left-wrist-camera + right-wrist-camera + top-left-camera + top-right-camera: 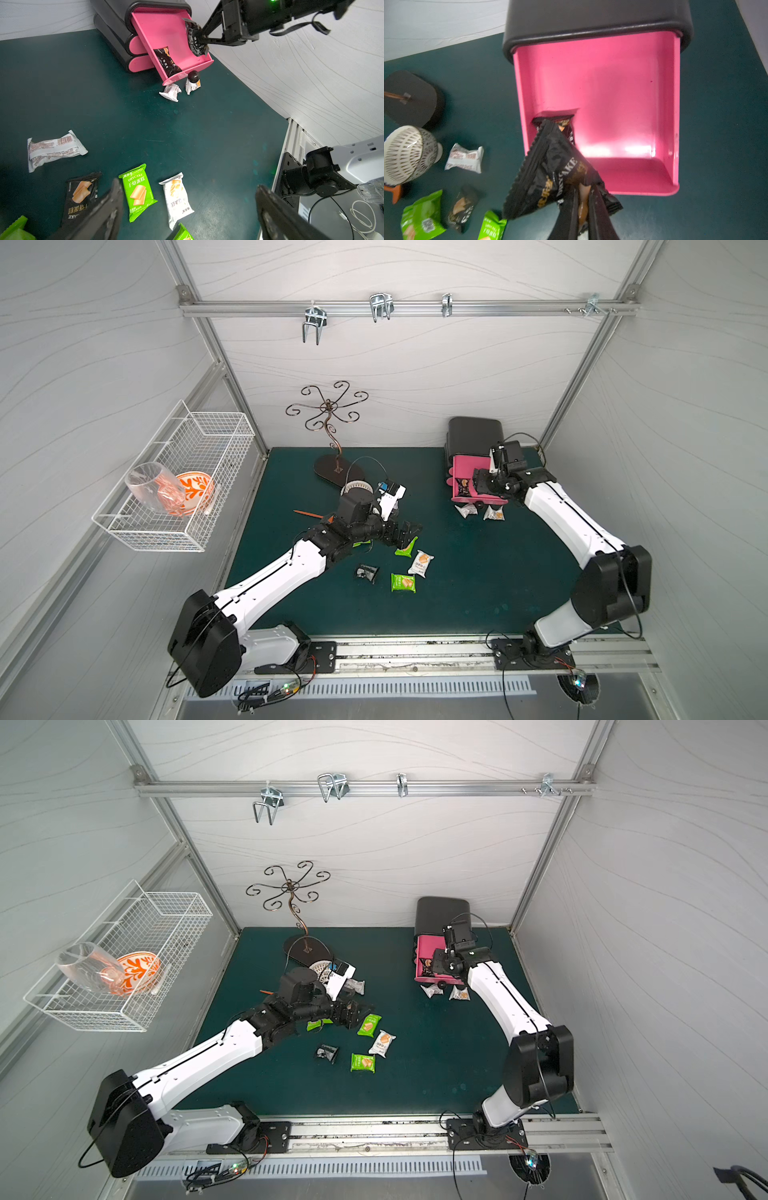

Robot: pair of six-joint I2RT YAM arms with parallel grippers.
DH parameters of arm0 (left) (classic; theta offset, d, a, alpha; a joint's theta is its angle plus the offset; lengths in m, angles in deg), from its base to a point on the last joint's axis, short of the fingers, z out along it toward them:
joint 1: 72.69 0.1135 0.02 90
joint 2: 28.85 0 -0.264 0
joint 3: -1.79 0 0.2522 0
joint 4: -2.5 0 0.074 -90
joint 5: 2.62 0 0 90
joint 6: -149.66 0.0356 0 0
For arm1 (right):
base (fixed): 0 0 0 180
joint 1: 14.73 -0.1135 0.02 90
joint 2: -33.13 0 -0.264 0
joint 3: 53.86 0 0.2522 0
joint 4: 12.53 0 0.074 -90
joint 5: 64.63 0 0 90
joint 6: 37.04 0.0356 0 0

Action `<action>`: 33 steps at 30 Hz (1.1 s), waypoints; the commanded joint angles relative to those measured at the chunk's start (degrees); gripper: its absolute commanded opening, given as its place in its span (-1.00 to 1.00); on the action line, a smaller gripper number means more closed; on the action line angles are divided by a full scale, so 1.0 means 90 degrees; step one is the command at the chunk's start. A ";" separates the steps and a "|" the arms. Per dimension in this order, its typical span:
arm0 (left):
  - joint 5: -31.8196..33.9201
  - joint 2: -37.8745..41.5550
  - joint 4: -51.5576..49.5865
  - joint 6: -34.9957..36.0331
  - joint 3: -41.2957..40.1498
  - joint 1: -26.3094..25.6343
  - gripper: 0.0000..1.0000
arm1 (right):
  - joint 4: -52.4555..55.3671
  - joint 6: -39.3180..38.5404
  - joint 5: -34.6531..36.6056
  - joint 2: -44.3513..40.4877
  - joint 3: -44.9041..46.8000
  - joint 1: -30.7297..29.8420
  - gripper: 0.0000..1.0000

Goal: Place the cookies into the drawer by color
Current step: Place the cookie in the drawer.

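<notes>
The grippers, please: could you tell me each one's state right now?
Left gripper: open, holding nothing.
Right gripper: shut on a black cookie packet over the open drawer.

We see bright, even light and soft shadows; glare gleams on the pink drawer [612, 149] floor, wrist views bow at the edges, the black packet [546, 178] blurs

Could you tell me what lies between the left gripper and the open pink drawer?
Mostly bare mat, plus two white packets at the front of the drawer, shown in both top views.
</notes>
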 commanded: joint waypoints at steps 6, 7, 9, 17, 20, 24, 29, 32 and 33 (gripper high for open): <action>0.0123 0.0156 0.0051 0.0049 0.0281 -0.0028 0.99 | -0.0380 -0.0090 0.0002 0.0881 -0.0425 0.0306 -0.79; 0.0128 0.0153 0.0035 0.0044 0.0286 -0.0028 0.99 | -0.0397 -0.0077 -0.0006 0.0903 -0.0437 0.0319 -0.69; 0.0152 0.0158 0.0021 0.0049 0.0276 -0.0025 0.99 | -0.0413 -0.0084 -0.0026 0.0905 -0.0490 0.0334 -0.42; 0.0194 0.0128 0.0062 0.0027 0.0285 -0.0028 0.99 | -0.0139 -0.0175 -0.0164 0.0429 -0.0757 0.0365 0.00; 0.0224 0.0121 0.0062 0.0038 0.0323 -0.0028 0.99 | 0.0102 -0.0154 -0.0505 -0.0001 -0.0872 0.0360 0.03; 0.0373 0.0151 0.0016 0.0004 0.0344 -0.0028 0.99 | 0.0239 0.0108 -0.1346 -0.0785 -0.0545 0.0166 -0.07; 0.1278 0.0395 -0.0337 -0.0246 0.0318 -0.0028 0.99 | 0.0375 0.0084 -0.2030 -0.1458 0.0316 -0.0831 -0.14; 0.2407 0.0800 -0.0816 -0.0495 0.0187 -0.0013 0.99 | 0.0116 -0.0036 -0.2427 -0.1524 0.0907 -0.1665 -0.15; 0.2699 0.0943 -0.1004 -0.0526 0.0146 -0.0018 0.99 | 0.0041 -0.0100 -0.2486 -0.1479 0.1025 -0.1925 -0.16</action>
